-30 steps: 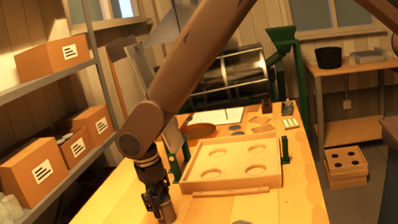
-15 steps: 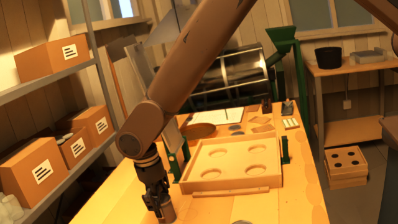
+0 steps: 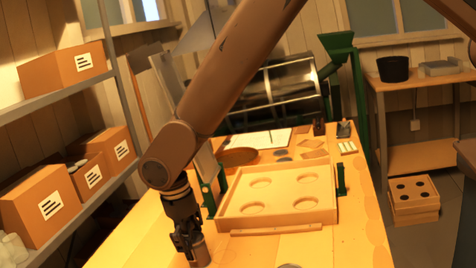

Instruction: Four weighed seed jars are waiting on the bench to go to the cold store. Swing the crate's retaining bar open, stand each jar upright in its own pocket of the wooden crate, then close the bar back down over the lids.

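Note:
My gripper (image 3: 195, 248) is at the near left of the bench, pointing down, and its fingers are closed around a seed jar (image 3: 201, 251) that stands upright on the bench top. The wooden crate (image 3: 279, 193) lies to the right and farther back. Its four round pockets are empty. The retaining bar (image 3: 205, 163) is swung up at the crate's left side, by a green post (image 3: 210, 193). A second green post (image 3: 340, 179) stands at the crate's right side. The lid of another jar (image 3: 289, 265) shows at the bottom edge.
The bench's left edge runs close beside my gripper, with shelves of cardboard boxes (image 3: 39, 204) beyond it. A loose wooden strip (image 3: 275, 229) lies in front of the crate. A notebook (image 3: 260, 139), a round dish (image 3: 236, 157) and small cards lie behind the crate.

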Motion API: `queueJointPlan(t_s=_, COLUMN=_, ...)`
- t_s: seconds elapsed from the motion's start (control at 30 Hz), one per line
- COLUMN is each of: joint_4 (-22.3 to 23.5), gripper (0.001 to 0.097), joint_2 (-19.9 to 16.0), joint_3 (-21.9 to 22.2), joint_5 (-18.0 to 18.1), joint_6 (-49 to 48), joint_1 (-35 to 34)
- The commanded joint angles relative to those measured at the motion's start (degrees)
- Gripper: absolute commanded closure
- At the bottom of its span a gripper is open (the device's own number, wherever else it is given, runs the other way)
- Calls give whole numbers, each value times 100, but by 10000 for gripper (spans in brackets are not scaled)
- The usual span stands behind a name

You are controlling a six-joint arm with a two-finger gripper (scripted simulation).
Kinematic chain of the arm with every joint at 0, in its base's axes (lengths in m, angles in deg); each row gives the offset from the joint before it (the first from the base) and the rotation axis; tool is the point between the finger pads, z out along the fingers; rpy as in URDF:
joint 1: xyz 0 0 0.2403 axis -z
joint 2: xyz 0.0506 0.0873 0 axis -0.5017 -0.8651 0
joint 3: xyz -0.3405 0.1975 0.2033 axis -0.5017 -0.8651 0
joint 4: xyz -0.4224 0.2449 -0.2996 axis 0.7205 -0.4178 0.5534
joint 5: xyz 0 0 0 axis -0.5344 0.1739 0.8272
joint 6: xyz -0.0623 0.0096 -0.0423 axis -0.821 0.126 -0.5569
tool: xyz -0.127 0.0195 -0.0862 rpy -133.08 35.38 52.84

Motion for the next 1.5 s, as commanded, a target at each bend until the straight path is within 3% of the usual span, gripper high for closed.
queueJointPlan(t_s=0.0, joint_4=1, gripper=706, joint_2=1, joint_3=-1, joint_5=-1, joint_6=0, joint_1=0)
queueJointPlan(t_s=0.33, joint_4=1, gripper=901, joint_2=-2, joint_3=-4, joint_5=-1, joint_6=0, joint_1=0)
queueJointPlan(t_s=1.47, joint_4=0, gripper=901, joint_2=457, joint_3=-88, joint_5=-345, joint_6=0, joint_1=0)
